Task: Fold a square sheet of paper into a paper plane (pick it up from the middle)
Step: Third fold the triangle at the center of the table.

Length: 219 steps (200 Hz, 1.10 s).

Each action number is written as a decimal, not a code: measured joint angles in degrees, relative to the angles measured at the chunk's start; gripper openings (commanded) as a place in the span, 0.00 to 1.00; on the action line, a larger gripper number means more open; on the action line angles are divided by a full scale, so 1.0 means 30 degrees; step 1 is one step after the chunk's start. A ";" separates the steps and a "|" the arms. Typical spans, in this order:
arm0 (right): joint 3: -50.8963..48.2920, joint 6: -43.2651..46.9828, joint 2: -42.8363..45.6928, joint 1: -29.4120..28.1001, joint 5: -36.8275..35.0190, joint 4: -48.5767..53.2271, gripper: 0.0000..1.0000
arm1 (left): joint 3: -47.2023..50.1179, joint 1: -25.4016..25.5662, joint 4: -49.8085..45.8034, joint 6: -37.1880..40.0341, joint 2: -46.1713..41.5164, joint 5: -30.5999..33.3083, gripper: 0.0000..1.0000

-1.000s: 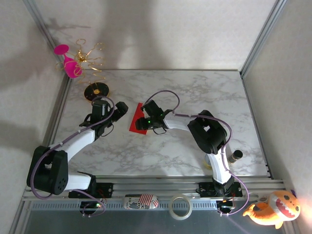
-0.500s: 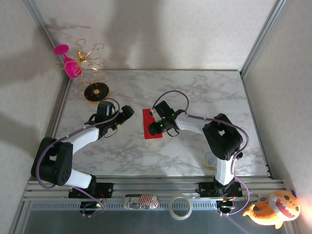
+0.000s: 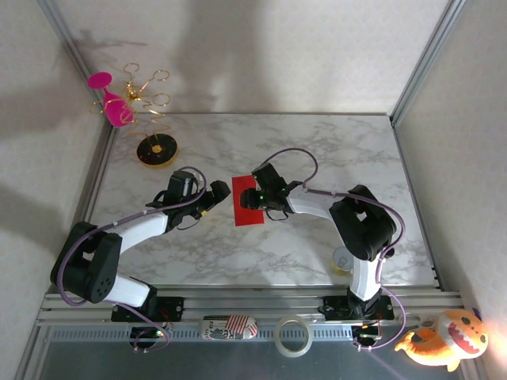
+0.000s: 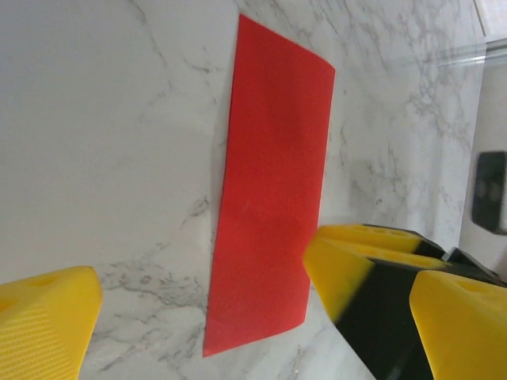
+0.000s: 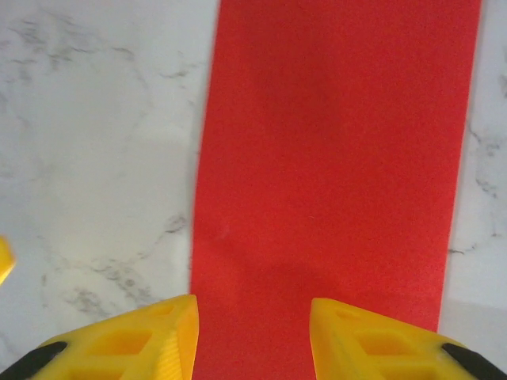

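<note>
The square sheet of paper (image 3: 245, 205) lies flat on the marble table, creased into a narrow bright red rectangle (image 4: 273, 190). My right gripper (image 3: 253, 197) hovers low over its near end, open, and red paper (image 5: 333, 150) shows in the gap between the yellow fingers (image 5: 139, 340). My left gripper (image 3: 219, 193) is wide open at the paper's left edge. In the left wrist view its jaws (image 4: 255, 321) stand far apart, and a yellow-and-black finger of the right gripper (image 4: 356, 277) sits over the paper's corner.
A pink wine glass (image 3: 112, 101) hangs on a gold rack (image 3: 149, 93) at the back left, above a black disc base (image 3: 156, 149). A small cup (image 3: 342, 260) stands by the right arm's base. A tape roll (image 3: 291, 336) and a plush toy (image 3: 440, 338) lie beyond the near edge.
The paper went from tilted near the left gripper to lying flat further right. The left gripper followed it rightward to its edge. The right gripper's jaws narrowed slightly.
</note>
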<state>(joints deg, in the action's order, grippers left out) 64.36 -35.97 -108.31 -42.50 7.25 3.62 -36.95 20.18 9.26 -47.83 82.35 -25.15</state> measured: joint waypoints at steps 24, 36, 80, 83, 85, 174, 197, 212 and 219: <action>-0.0007 -0.0736 -0.0699 0.0160 -0.0051 0.0153 0.43 | 0.0022 0.0466 0.0146 -0.0204 0.0058 -0.0342 0.92; -0.0007 -0.1056 -0.0736 0.0291 0.0080 0.0095 0.43 | 0.0124 0.0648 0.0372 -0.0423 0.0160 -0.0568 0.84; -0.0277 -0.1756 -0.0743 0.0364 0.0102 -0.0335 0.43 | 0.0328 0.1071 0.0350 -0.0576 0.0707 -0.1486 0.59; -0.0313 -0.1807 -0.0736 0.0386 0.0109 -0.0386 0.43 | 0.0328 0.1100 0.0306 -0.0619 0.0801 -0.1537 0.57; -0.0321 -0.1807 -0.0736 0.0393 0.0117 -0.0401 0.43 | 0.0328 0.1107 0.0313 -0.0546 0.0838 -0.1574 0.56; -0.0517 -0.1960 -0.0714 0.0583 0.0597 -0.0743 0.42 | 0.0328 0.2040 0.0401 -0.1158 0.3155 -0.2361 0.33; -0.0532 -0.1953 -0.0714 0.0583 0.0605 -0.0780 0.42 | 0.0313 0.2091 0.0423 -0.1144 0.3599 -0.2404 0.28; -0.0532 -0.1953 -0.0714 0.0583 0.0612 -0.0780 0.42 | 0.0240 0.2113 0.0393 -0.1137 0.3854 -0.2492 0.27; -0.0532 -0.1945 -0.0721 0.0583 0.0619 -0.0772 0.42 | 0.0131 0.2106 0.0408 -0.1100 0.3934 -0.2499 0.26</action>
<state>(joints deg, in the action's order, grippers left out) 62.76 -41.80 -110.48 -40.75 9.10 1.30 -36.56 26.50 10.48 -51.13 94.15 -32.64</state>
